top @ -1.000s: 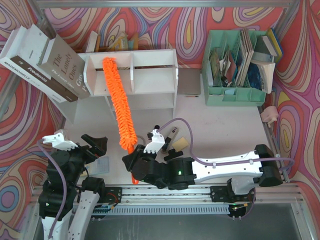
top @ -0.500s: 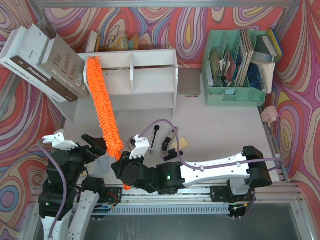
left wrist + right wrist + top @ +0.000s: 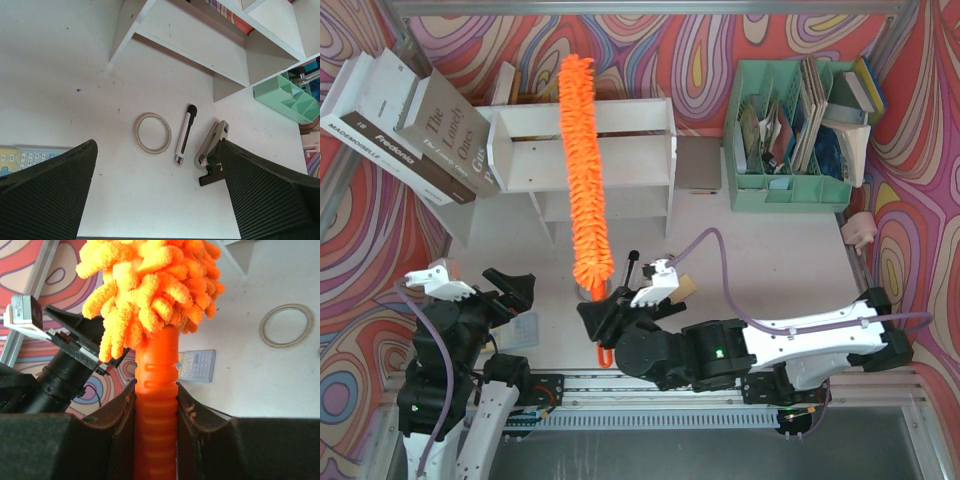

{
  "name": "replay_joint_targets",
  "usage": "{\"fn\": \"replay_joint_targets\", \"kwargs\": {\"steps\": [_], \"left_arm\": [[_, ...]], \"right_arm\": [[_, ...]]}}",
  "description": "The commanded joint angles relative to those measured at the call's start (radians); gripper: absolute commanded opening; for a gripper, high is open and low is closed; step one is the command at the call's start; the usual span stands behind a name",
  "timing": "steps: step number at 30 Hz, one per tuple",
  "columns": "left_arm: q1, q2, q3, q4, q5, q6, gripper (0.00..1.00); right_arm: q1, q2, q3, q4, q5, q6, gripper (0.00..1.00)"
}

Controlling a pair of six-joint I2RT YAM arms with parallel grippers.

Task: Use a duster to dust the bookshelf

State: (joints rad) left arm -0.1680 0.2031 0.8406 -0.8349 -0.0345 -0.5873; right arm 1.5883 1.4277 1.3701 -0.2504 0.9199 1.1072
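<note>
Duster (image 3: 585, 170) first, from the top camera: it runs from the right claw (image 3: 603, 325) at the near middle of the table (image 3: 770, 260) out across the bookshelf (image 3: 630, 150). It lies over the central divider with its tip past the far top edge. From up there you can't tell if the strands actually touch the wood. The left claw (image 3: 512, 290) sits at the near left, well apart from all that.

Left wrist view: fingers wide apart with nothing between them, just a tape ring (image 3: 152, 133), a box cutter, a stapler and a calculator (image 3: 25, 155) on the table below. There's no duster in that shot, but you do get a low look into the shelf's lower part.

Right wrist view is the only one that shows the grip. Both fingers are pinched tight on the ribbed orange handle (image 3: 156, 390), just below the fluff. I'd say that's the spot to hold: stiff plastic, with ridges against slipping. The head looks light and floppy, so it should drag softly. It's long though, so small wrist turns will likely swing the tip a lot. Hardly any shelf in this shot.
</note>
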Motion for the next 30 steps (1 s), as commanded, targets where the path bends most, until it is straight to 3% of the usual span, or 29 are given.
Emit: {"fn": "replay_joint_targets", "kwargs": {"steps": [1,5,11,22,25,30], "left_arm": [[0.005,-0.004,-0.008,0.012,-0.004,-0.004,0.98],[0.005,-0.004,-0.008,0.011,-0.009,-0.004,0.98],[0.005,0.002,-0.006,0.008,-0.011,-0.006,0.98],[0.005,0.008,-0.005,0.002,-0.025,-0.011,0.98],[0.006,0.012,-0.005,0.002,-0.025,-0.011,0.98],[0.005,0.013,-0.005,0.002,-0.024,-0.011,0.98]], "right_arm": [[0.019,-0.072,-0.061,-0.113,0.128,0.127,0.0],[0.022,-0.111,-0.109,-0.206,0.109,0.239,0.0],[0.024,-0.142,-0.214,-0.186,0.049,0.29,0.0],[0.024,-0.117,-0.245,-0.162,0.011,0.284,0.0],[0.024,-0.115,-0.229,-0.258,0.036,0.36,0.0],[0.023,-0.125,-0.194,-0.584,0.087,0.675,0.0]]}}
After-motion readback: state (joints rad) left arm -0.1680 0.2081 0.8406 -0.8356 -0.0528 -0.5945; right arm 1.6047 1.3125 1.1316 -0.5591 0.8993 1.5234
